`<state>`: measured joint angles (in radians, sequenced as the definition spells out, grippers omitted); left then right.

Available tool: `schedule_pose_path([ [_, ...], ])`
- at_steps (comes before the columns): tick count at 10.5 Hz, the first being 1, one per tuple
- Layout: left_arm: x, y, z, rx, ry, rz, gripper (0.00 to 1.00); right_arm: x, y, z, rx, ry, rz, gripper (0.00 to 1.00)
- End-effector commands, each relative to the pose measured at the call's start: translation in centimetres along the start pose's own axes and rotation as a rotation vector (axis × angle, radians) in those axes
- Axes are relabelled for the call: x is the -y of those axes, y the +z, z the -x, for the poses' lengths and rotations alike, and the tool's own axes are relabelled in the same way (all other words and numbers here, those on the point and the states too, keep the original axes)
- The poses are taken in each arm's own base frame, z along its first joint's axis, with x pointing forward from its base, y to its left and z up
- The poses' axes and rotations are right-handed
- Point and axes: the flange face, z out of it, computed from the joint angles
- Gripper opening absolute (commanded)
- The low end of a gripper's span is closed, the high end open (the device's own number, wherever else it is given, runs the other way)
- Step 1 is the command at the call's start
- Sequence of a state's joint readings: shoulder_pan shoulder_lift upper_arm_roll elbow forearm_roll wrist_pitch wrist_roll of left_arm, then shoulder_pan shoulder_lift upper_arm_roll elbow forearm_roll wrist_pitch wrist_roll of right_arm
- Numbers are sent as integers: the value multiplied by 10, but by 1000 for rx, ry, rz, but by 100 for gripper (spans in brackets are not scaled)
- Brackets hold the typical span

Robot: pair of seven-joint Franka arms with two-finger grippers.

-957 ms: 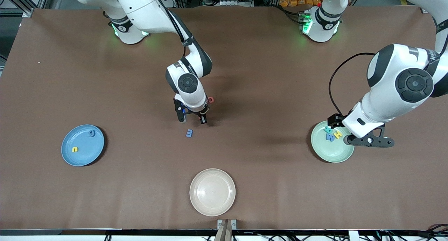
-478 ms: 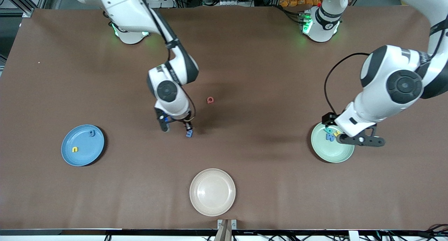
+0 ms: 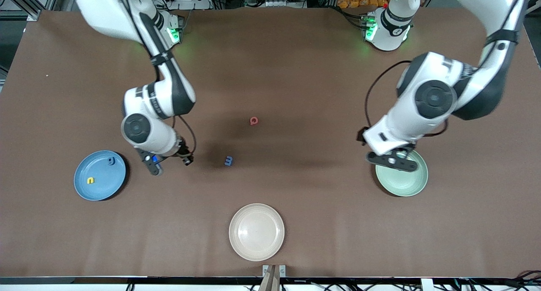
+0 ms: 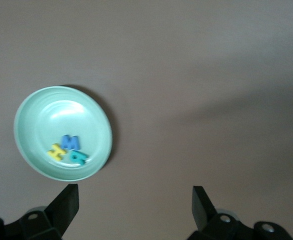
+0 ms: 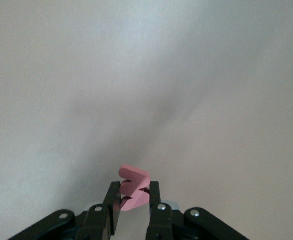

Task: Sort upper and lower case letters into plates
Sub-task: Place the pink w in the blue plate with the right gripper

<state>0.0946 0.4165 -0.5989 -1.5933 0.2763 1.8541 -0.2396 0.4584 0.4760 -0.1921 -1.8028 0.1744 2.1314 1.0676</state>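
Lighting was even and overhead; soft shadows lay on the surface [image 3: 304,223] beneath each end effector. Both wrist views were soft-focused, the right washed pale. Green glow marked both bases.

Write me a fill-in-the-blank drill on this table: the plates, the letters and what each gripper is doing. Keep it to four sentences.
1. The right gripper is shut on a small ____ letter.
2. The mint green plate holds ____ letters.
3. The left gripper has its fingers ____.
4. The plate with no letters in it is the ____ one.

Missing words: pink; three; open; cream-beige
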Motion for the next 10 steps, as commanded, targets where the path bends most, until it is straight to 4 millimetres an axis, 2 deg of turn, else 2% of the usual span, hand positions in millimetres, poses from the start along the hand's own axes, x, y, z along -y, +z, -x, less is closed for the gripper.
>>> schedule_pose_path([
  [1, -57, 9, -2, -9, 35, 1, 100, -40, -12, -57, 54, -145, 40, 0],
  [3, -106, 15, -3, -18, 16, -20, 100, -70, -19, -102, 20, -244, 103, 0],
  [4, -124, 23, -5, -36, -9, 1, 100, -81, -20, -117, -25, -290, 150, 0],
  [5, -157, 26, -2, -72, 7, 24, 100, -90, -22, -130, -54, -328, 181, 0],
  [6, -173, 41, -2, -61, -16, 45, 100, -98, -27, -145, -64, -357, 183, 0],
  [7, -195, 52, -1, -73, -39, 75, 100, -111, -33, -170, -65, -385, 172, 0],
  [8, -224, 68, 6, -61, -73, 82, 100, -126, -43, -195, -68, -440, 157, 0],
  [9, -235, 70, 8, -61, -95, 87, 100, -137, -46, -215, -67, -494, 154, 0],
  [10, -250, 81, 13, -45, -84, 86, 100, -143, -48, -226, -70, -505, 147, 16],
])
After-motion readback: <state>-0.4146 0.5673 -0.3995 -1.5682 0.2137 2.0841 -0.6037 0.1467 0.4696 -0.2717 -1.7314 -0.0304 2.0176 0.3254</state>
